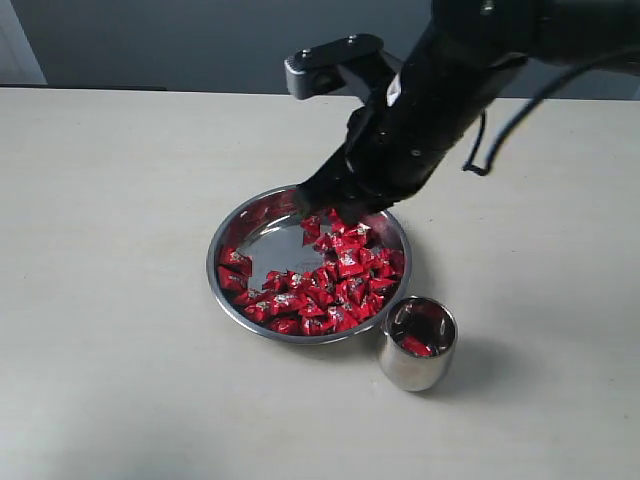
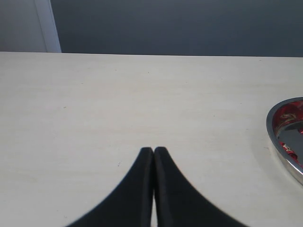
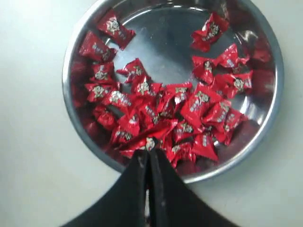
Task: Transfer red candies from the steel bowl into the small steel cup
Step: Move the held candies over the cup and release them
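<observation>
Exterior view: right arm hides steel bowl [image 1: 278,245] rim at 1 o'clock. Right gripper [image 3: 149,153] jaws together, tips well above red candies [image 3: 189,113]; pinch unclear. Left gripper [image 2: 154,150] jaws together.

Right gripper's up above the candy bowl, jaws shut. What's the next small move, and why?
Probably move the right gripper over to the small steel cup and open it. Its jaws are shut well above the red candies, so opening them over the cup would drop in any candy that is caught.
</observation>
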Controlling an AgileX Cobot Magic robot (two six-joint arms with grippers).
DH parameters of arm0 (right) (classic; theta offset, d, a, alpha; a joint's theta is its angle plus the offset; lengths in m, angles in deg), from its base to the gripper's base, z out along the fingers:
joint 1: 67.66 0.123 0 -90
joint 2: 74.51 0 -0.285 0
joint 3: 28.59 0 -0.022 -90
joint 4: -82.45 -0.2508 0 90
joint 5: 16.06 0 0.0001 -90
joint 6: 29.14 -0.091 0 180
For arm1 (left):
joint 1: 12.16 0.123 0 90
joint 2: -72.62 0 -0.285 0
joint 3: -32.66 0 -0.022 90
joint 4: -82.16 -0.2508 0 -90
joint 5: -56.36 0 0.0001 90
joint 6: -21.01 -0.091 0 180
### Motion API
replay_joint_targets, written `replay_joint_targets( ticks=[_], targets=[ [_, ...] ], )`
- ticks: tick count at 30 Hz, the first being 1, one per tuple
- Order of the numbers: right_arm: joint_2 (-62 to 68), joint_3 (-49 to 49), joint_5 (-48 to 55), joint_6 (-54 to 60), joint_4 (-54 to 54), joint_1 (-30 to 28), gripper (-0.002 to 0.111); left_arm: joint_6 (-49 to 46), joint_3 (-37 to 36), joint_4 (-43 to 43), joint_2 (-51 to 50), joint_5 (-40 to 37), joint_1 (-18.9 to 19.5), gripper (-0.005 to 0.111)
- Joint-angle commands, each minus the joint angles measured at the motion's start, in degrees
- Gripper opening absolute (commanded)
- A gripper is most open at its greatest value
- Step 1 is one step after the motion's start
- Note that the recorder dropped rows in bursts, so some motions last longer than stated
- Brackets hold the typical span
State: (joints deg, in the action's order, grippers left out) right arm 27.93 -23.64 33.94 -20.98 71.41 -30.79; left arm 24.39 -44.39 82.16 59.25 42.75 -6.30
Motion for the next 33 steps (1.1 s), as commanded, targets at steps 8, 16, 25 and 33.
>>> replay_joint_targets(
  ticks=[8,16,25,33],
  targets=[
    [-13.76,17.98,-0.9,-1.75,0.38,-0.23,-0.001,0.13,-0.17,0.0,0.3,0.23,-0.29,0.0],
    [-13.76,20.09,-0.66,-1.75,0.38,-0.23,-0.001,0.13,-0.17,0.0,0.3,0.23,-0.29,0.0],
    [-13.76,20.09,-1.55,-1.75,3.64,-0.23,0.039,0.13,-0.17,0.0,0.3,0.23,-0.29,0.0],
    [-13.76,20.09,-10.3,-1.75,3.04,-0.23,0.042,0.13,-0.17,0.0,0.3,0.23,-0.29,0.0]
  ],
)
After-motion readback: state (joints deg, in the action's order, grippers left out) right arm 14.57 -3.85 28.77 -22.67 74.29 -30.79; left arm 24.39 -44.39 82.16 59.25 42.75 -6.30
